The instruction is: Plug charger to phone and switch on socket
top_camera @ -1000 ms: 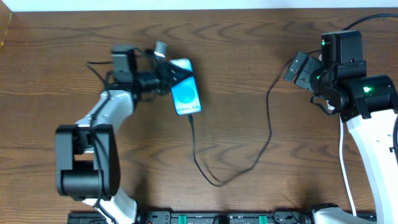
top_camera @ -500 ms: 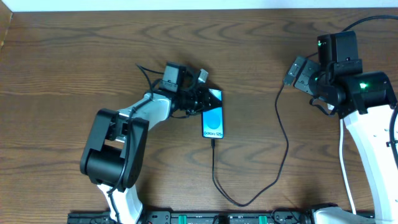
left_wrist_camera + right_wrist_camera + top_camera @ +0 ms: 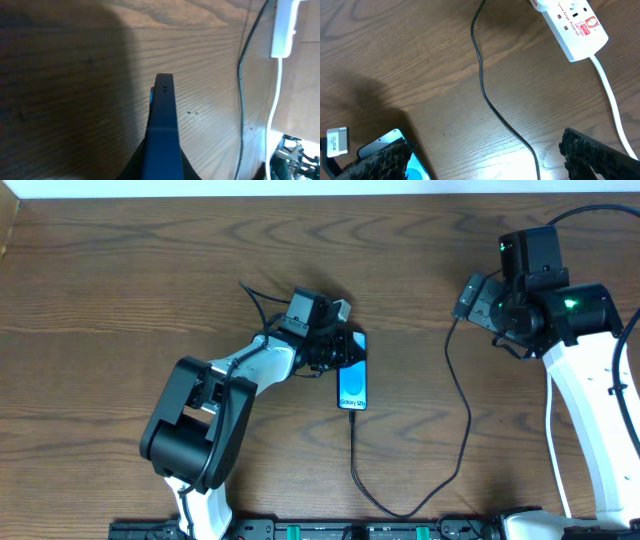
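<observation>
On the left we see the left fingers (image 3: 342, 346) closed on the upper end of the phone (image 3: 354, 387). The phone sits near the middle of the worktop (image 3: 100, 280), and the left wrist view looks along its thin edge, so we judge it tipped up rather than lying flat. The charger (image 3: 481, 65) meets the phone's lower end and looks plugged in. From there it drops toward the near edge, loops round and climbs to the right. Further right, the right fingers (image 3: 600, 155) are spread wide with nothing between them, hovering over bare wood with the cable running beneath. The socket (image 3: 570, 22) lies just beyond them at the top of the right wrist view, its white cord (image 3: 610, 95) trailing back past the right finger. We cannot tell whether its switch is on. What remains, we think, is the switch, and that has its risks. A wide finger may shove the light strip instead of tipping the small switch. It may also catch the cable underneath and tug the plug from the phone. Any shift of the held phone could take up the slack and do the same.
</observation>
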Robot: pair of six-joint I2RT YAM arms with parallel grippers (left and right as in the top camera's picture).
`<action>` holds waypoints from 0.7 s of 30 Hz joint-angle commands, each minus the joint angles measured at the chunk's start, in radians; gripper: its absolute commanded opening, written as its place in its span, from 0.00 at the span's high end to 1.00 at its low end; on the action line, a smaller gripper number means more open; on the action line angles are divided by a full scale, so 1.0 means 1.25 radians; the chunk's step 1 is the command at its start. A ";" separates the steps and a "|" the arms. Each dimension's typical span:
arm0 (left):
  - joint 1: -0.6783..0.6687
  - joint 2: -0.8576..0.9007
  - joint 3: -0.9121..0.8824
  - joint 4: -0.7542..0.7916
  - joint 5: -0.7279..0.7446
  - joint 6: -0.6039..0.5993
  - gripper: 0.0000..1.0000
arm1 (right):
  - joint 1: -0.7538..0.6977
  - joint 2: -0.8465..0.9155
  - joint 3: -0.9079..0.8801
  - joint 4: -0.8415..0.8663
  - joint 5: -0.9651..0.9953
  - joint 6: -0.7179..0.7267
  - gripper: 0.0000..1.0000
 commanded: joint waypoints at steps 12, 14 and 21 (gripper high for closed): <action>-0.005 0.012 0.002 -0.027 -0.059 0.016 0.87 | -0.001 -0.001 0.005 -0.008 0.015 -0.009 0.06; -0.005 0.012 0.002 -0.028 -0.059 0.016 0.83 | -0.001 -0.001 0.005 -0.011 0.016 -0.009 0.06; -0.005 0.012 0.002 -0.031 -0.058 0.016 0.78 | -0.001 -0.001 0.005 -0.016 0.016 -0.009 0.06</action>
